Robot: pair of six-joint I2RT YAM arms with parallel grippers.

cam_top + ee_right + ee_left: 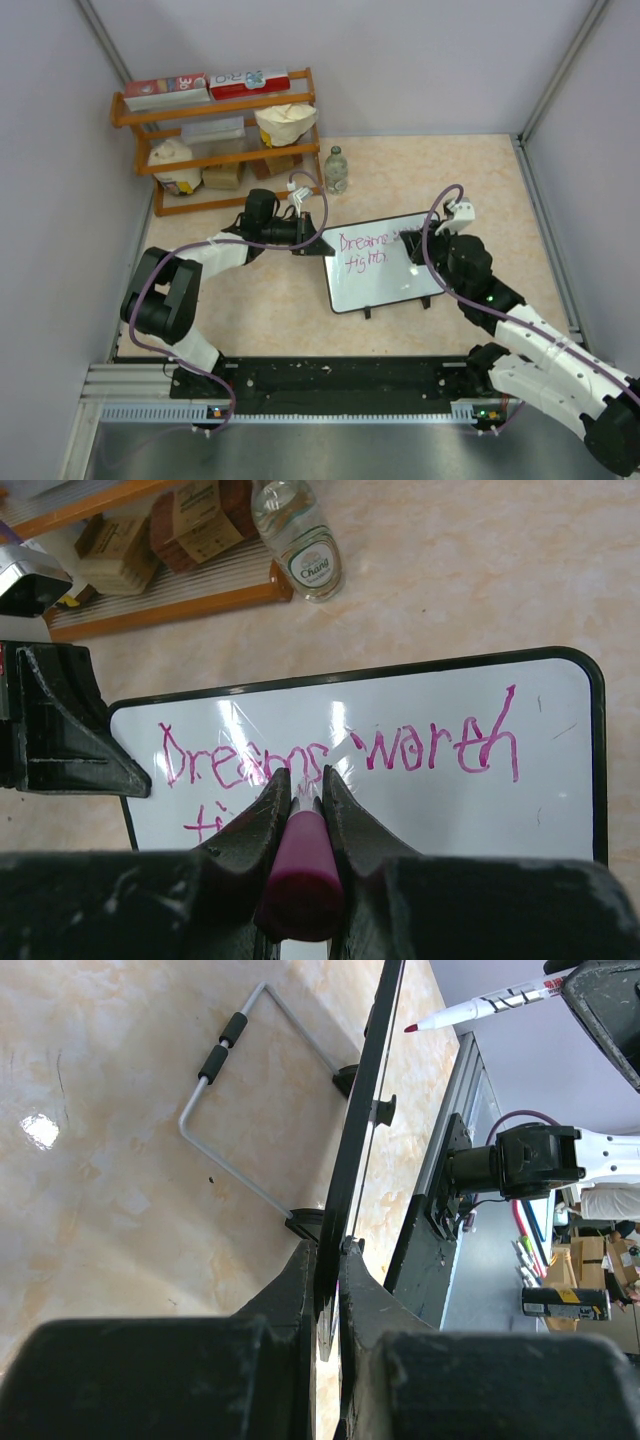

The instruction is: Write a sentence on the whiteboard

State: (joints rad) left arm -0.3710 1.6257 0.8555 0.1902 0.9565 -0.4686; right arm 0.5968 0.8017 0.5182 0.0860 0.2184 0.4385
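Clamping whiteboard (388, 288) edge: left gripper (330, 1252); right gripper (305, 780) pinches marker (300, 870) over sentence (440, 752)

Bright, even light, with glare patches on the whiteboard (450, 820) and the table (100, 1210).

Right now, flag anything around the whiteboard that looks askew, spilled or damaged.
Nothing spilled or broken. The whiteboard sits skewed to the table edges, its left edge pinched by the left fingers. The sentence runs unevenly: "worth" climbs toward the right and its last letter towers over the rest.
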